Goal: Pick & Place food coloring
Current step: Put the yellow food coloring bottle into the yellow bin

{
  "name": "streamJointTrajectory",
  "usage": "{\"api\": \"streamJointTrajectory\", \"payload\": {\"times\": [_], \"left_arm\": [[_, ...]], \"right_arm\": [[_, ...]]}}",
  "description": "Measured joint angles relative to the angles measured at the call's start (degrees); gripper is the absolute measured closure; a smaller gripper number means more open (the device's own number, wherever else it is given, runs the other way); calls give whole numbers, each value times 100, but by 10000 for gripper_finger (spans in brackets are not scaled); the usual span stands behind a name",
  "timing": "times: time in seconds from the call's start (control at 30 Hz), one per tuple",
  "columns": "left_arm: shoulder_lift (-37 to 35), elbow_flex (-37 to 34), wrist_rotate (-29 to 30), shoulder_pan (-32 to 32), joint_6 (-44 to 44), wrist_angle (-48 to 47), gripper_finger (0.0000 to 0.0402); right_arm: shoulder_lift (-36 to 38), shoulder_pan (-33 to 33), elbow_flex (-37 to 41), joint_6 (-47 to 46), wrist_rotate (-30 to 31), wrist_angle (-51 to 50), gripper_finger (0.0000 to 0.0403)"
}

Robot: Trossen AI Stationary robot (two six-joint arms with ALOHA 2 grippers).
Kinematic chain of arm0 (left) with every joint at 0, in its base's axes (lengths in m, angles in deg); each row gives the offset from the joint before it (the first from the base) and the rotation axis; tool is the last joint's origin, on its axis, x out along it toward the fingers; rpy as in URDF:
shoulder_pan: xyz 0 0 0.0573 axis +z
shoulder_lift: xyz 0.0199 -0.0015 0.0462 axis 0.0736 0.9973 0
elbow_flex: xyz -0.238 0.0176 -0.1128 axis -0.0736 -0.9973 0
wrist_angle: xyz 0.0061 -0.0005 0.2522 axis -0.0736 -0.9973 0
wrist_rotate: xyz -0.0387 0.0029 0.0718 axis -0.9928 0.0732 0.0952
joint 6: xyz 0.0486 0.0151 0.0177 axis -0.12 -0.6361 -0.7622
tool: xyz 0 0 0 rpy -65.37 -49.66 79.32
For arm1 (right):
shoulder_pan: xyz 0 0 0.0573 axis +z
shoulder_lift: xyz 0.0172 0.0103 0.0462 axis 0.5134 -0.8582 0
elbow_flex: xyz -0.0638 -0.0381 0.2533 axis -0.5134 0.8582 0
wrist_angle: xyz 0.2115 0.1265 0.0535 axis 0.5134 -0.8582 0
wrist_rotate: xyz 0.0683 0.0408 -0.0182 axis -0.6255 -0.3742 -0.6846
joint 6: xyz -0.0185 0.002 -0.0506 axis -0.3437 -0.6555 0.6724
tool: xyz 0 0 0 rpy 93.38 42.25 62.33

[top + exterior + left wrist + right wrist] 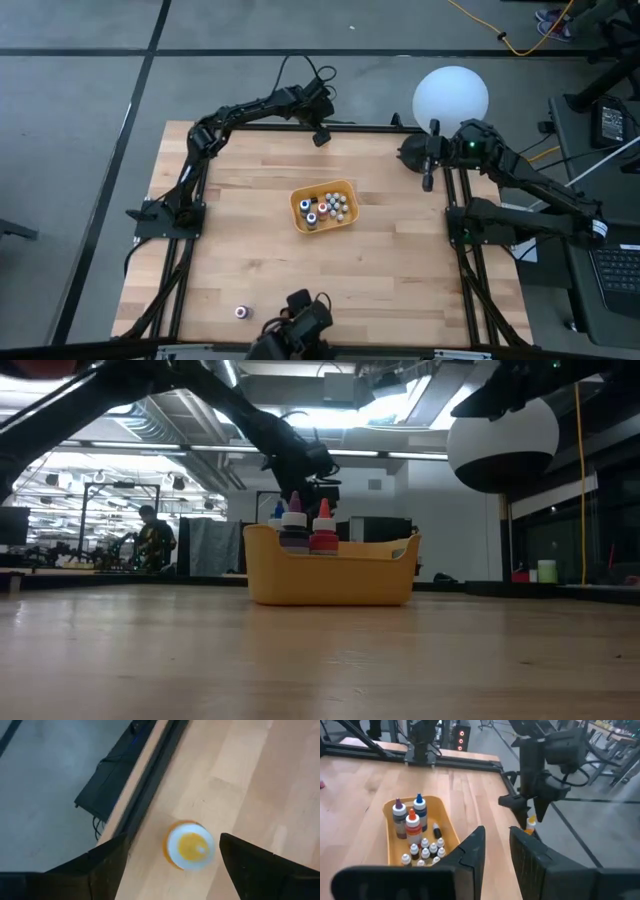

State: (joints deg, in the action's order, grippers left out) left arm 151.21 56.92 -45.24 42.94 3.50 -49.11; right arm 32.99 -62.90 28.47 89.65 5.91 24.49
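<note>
Left hand (322, 138), fingers spread wide and empty, hangs over a small orange-capped food coloring bottle (190, 846) standing at the wooden counter (400, 260) edge. Right hand (428, 180) parked, narrowly parted, empty.

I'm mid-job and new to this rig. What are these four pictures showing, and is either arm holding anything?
Two dark robot arms work at a wooden table. One picture looks straight down, one looks level across the tabletop, and one comes from each arm's wrist. In the middle sits a yellow tray of small food coloring bottles. The left gripper hangs open at the far edge over one yellow-capped bottle standing on the wood, not gripped. The right gripper waits at the right side, fingers slightly apart, holding nothing. Another bottle stands alone near the front edge. The white ball is a lamp.
</note>
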Motion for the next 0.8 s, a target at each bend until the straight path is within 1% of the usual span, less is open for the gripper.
{"api": "streamJointTrajectory", "payload": {"times": [0.13,0.23,0.33,0.57,0.6,0.8], "left_arm": [[49,3,1,36,95,141,112],[89,-4,-117,39,147,92,138],[97,-2,-329,39,220,123,172],[121,-2,-338,39,294,80,265],[120,-2,-336,39,302,75,273],[117,-2,-311,25,310,100,273]], "right_arm": [[-1,-50,0,-2,-135,-105,312],[-2,-78,0,23,-151,-103,312],[0,-78,0,35,-146,-102,312],[-2,-78,0,42,-149,-102,312],[-2,-78,0,42,-149,-102,312],[-2,-78,0,38,-149,-100,312]]}}
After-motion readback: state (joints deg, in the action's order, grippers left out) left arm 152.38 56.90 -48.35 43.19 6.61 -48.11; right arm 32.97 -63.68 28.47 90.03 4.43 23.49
